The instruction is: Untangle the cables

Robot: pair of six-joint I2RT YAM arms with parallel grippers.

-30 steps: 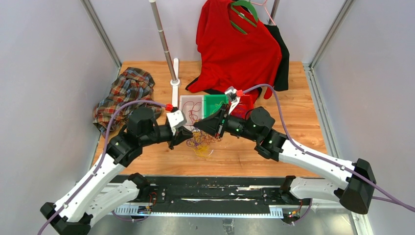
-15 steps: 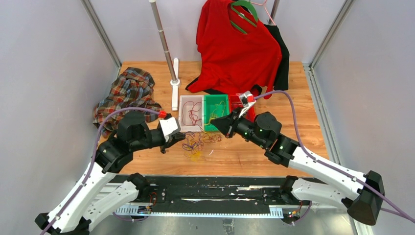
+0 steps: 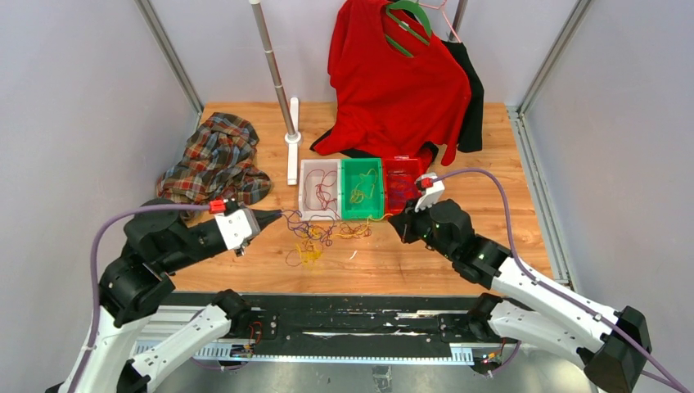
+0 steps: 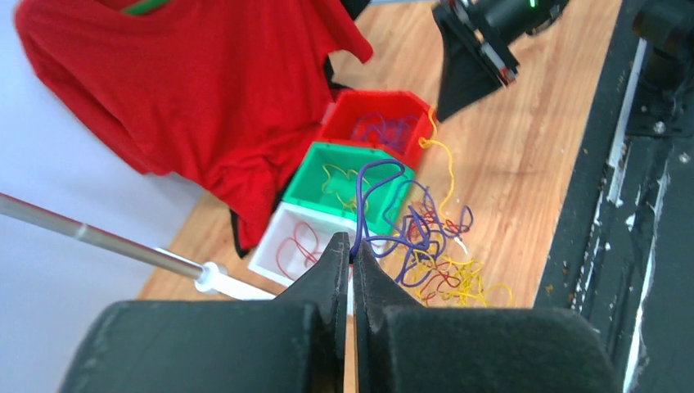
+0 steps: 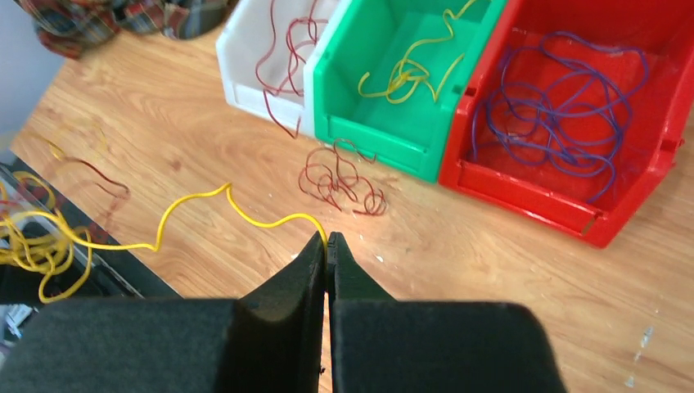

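Purple, yellow and dark red cables (image 3: 315, 239), white bin (image 5: 241, 78), green bin (image 5: 376, 143), red bin (image 5: 524, 192), red shirt (image 3: 393, 82), plaid cloth (image 3: 214, 155)

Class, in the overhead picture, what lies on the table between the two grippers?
The tangled cables lie between the left gripper and right gripper, shown in the top view; each pinches one strand.

On the wooden bench (image 3: 499, 147), a loose clump of thin red, yellow and purple cables (image 3: 315, 243) lay before a row of white, green and red plastic bins (image 3: 341, 190), between the left pincer (image 3: 278, 215) and right pincer (image 3: 396, 219), each closed on one strand.
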